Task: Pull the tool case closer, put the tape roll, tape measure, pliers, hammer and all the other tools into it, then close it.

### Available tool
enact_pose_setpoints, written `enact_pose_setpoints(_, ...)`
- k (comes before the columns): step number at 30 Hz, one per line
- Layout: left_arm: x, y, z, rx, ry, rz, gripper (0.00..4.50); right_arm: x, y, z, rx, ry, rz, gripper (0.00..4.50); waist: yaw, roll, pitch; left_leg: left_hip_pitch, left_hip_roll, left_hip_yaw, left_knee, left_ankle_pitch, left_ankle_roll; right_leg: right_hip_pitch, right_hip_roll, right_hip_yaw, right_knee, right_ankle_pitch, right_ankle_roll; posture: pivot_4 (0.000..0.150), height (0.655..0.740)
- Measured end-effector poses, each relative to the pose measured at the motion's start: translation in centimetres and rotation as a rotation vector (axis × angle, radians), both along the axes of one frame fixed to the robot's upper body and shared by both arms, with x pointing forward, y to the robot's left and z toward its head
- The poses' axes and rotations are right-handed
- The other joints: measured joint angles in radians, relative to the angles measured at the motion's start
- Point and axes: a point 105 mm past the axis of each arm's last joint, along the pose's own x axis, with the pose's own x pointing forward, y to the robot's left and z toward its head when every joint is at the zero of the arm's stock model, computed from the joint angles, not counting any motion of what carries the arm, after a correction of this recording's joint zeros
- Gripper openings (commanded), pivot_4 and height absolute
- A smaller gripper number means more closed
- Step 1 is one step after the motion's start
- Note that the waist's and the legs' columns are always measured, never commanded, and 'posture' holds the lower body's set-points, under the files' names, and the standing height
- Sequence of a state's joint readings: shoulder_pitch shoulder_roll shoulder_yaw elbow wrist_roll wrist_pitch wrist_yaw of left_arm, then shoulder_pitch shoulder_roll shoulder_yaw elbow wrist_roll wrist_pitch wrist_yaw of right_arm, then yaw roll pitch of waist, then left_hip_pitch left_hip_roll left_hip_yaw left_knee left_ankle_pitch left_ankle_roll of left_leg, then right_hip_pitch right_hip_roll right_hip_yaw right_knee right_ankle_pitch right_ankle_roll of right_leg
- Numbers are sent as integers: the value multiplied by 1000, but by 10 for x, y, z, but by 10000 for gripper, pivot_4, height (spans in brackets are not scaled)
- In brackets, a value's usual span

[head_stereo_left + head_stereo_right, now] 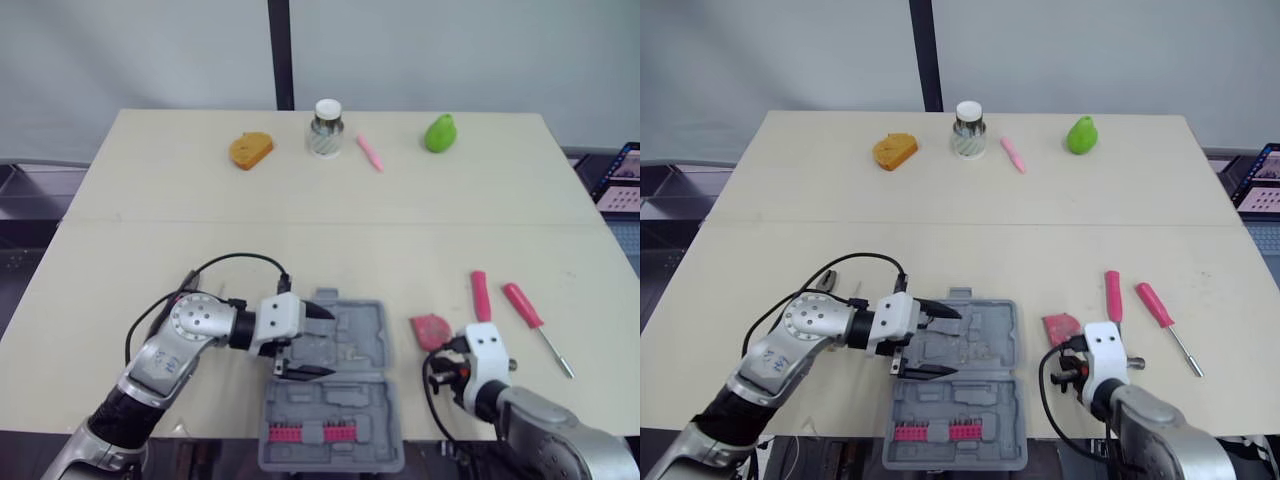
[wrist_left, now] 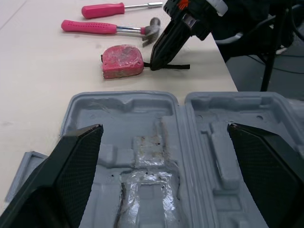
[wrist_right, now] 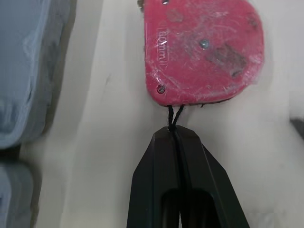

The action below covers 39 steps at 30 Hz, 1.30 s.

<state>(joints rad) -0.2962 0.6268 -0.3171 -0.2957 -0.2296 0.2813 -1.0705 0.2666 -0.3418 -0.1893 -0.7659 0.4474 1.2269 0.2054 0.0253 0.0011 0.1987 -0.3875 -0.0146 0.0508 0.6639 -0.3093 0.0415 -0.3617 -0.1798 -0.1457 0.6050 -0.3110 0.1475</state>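
Right gripper is pinched shut on the black cord of the tape measure, which sits just past its tips. Probably easier than grabbing the fat body. Left gripper hangs spread wide over the open tool case, likely to steady it.

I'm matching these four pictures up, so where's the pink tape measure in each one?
Left eye view: tape measure just right of the tool case.
Right eye view: tape measure right of the case, left of the hammer.
Left wrist view: tape measure beyond the case, near the hammer head.
Right wrist view: tape measure just past the right gripper pinching its cord.
Shared landmark: the gray tool case.
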Motion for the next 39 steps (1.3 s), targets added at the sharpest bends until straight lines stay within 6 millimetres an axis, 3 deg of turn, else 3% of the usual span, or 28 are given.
enact_pose_setpoints(9,-3,4,-9,33,46,-35,45000,-36,7,-5,28,74,17,179,0,0,0,0,0,0,0,0,0,0,0,1,0,0,0,1500,7400)
enact_pose_setpoints(23,-1,5,-11,35,49,-41,45000,-41,19,-6,74,92,79,179,0,0,0,0,0,0,0,0,0,0,0,1,0,0,0,1500,7400)
enact_pose_setpoints(33,1,4,-12,35,38,-26,45000,-42,16,-4,43,102,149,179,0,0,0,0,0,0,0,0,1,0,0,2,0,0,0,1500,7400)
enact_pose_setpoints(39,1,3,-11,30,36,-21,45000,-44,3,5,26,111,252,29386,1,0,0,0,0,1,1,-1,2,1,0,2,-1,0,0,1500,7400)
